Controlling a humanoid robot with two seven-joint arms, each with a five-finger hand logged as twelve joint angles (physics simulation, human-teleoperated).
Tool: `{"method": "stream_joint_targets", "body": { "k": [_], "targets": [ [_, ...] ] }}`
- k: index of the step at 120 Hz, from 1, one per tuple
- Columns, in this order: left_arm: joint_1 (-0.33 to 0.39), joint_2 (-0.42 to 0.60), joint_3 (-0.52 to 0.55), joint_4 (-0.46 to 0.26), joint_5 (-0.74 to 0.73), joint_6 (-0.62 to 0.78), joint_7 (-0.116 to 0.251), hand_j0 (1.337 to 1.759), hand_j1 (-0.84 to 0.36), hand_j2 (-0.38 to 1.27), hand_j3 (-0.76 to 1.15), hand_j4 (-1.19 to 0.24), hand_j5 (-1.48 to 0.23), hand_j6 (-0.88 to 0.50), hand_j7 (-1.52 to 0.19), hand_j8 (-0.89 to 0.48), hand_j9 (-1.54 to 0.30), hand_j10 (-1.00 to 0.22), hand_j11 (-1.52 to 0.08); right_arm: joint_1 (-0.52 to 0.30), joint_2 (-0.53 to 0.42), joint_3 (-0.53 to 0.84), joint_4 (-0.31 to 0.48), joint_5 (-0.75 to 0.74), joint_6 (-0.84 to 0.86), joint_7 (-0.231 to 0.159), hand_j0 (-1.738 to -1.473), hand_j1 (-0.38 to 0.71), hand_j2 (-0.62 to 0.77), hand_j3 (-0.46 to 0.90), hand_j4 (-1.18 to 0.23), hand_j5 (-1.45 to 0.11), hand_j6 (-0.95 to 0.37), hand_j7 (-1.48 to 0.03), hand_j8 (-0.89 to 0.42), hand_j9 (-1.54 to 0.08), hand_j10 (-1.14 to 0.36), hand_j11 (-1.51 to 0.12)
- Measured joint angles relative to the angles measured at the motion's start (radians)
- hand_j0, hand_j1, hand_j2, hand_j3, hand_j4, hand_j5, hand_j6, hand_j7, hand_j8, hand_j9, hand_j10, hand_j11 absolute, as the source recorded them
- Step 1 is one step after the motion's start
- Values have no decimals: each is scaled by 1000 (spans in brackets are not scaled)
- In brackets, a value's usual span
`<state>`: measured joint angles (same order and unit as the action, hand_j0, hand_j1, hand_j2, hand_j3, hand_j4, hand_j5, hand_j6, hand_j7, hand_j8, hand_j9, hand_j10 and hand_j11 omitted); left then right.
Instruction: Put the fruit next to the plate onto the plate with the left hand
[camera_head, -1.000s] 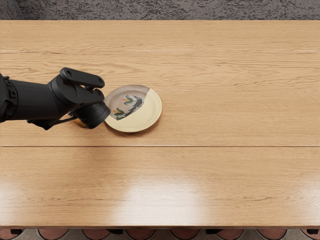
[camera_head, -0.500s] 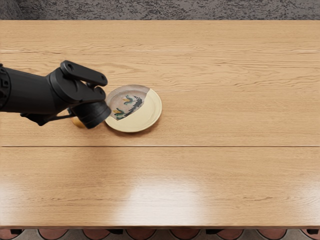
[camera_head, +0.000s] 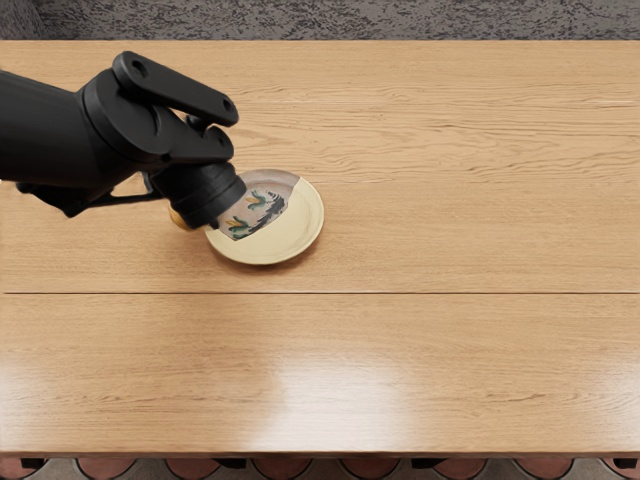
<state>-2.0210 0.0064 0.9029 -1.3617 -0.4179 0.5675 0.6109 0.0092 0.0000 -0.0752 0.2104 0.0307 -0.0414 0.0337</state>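
Note:
My left hand (camera_head: 205, 190) comes in from the left edge and hangs high above the table, over the left rim of the plate. Its black fingers are curled around a small orange-yellow fruit (camera_head: 178, 218), of which only a sliver shows at the hand's lower left. The cream plate (camera_head: 285, 225), with a grey patch and a green-blue painted motif, lies on the wooden table left of centre. The hand covers the plate's left edge. The right hand is out of view.
The wooden table (camera_head: 420, 330) fills the view. A dark textured floor runs behind the far edge. Several rounded brown shapes (camera_head: 100, 467) show below the near edge.
The left hand has risen from the table beside the plate and shifted right and up, carrying the fruit with it. The hand looks larger, now overlapping the plate's left rim.

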Motion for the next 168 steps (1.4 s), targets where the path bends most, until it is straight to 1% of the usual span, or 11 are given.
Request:
{"method": "stream_joint_targets", "body": {
  "k": [20, 32, 52, 63, 79, 101, 108, 119, 130, 142, 168],
  "targets": [
    [21, -6, -61, 67, -3, -6, -1, 1650, -343, 546, 0, -837, -1213, -668, -1217, -335, -1161, -370, -1166, 0, 0, 0, 0, 0, 0, 0, -1658, -303, -8, 0, -38, -50, -38, -50, -38, -50, -38, -50],
    [47, -6, -79, 128, 3, -15, -1, 1651, -362, 530, 0, -837, -1213, -732, -1215, -297, -1161, -398, -1161, 0, 0, 0, 0, 0, 0, 0, -1658, -303, -8, 0, -38, -50, -38, -50, -38, -50, -38, -50],
    [77, -6, -100, 199, 11, -26, -1, 1654, -385, 591, 0, -835, -1199, -787, -1199, -357, -1163, -439, -1146, 0, 0, 1, 0, 0, 0, 0, -1658, -303, -8, 0, -38, -50, -38, -50, -38, -50, -38, -50],
    [94, -6, -137, 220, 16, -16, 0, 1655, -332, 459, 0, -719, -1005, -688, -1005, -405, -983, -450, -973, 0, 0, 1, 0, 0, 0, 0, -1658, -303, -8, 0, -38, -50, -38, -50, -38, -50, -38, -50],
    [96, -6, -158, 233, 19, -8, 0, 1657, -157, 265, 0, -501, -689, -485, -688, -338, -677, -362, -671, 0, 0, 1, 0, 0, 0, 0, -1658, -303, -8, 0, -38, -50, -38, -50, -38, -50, -38, -50],
    [125, -3, -190, 249, 24, 5, 0, 1657, -31, 138, 0, -350, -470, -344, -469, -284, -465, -293, -462, 0, 0, 1, 0, 0, 0, 0, -1658, -303, -8, 0, -38, -50, -38, -50, -38, -50, -38, -50],
    [158, 120, -224, 230, 52, 4, 0, 1658, -9, 116, 0, -324, -432, -319, -432, -274, -428, -281, -427, 0, 0, 1, 0, 0, 0, 0, -1658, -303, -8, 0, -38, -50, -38, -50, -38, -50, -38, -50],
    [340, 394, -408, 142, 189, -8, 0, 1658, 14, 91, 0, -295, -391, -292, -391, -263, -388, -267, -387, 0, 0, 1, 0, 0, 0, 0, -1658, -303, -8, 0, -38, -50, -38, -50, -38, -50, -38, -50],
    [458, 563, -597, 34, 320, -50, -3, 1658, 29, 76, 0, -276, -364, -274, -364, -256, -363, -259, -362, 0, 0, 1, 0, 0, 0, 0, -1658, -303, -8, 0, -38, -50, -38, -50, -38, -50, -38, -50],
    [570, 684, -754, -44, 402, -164, -63, 1658, 39, 65, 0, -263, -346, -262, -346, -251, -346, -253, -345, 0, 0, 1, 0, 0, 0, 0, -1658, -303, -8, 0, -38, -50, -38, -50, -38, -50, -38, -50],
    [732, 873, -927, -95, 460, -559, -293, 1658, 50, 55, 0, -251, -328, -251, -328, -247, -328, -248, -327, 0, 0, 1, 0, 0, 0, 0, -1658, -303, -8, 0, -38, -50, -38, -50, -38, -50, -38, -50]
  ]
}}
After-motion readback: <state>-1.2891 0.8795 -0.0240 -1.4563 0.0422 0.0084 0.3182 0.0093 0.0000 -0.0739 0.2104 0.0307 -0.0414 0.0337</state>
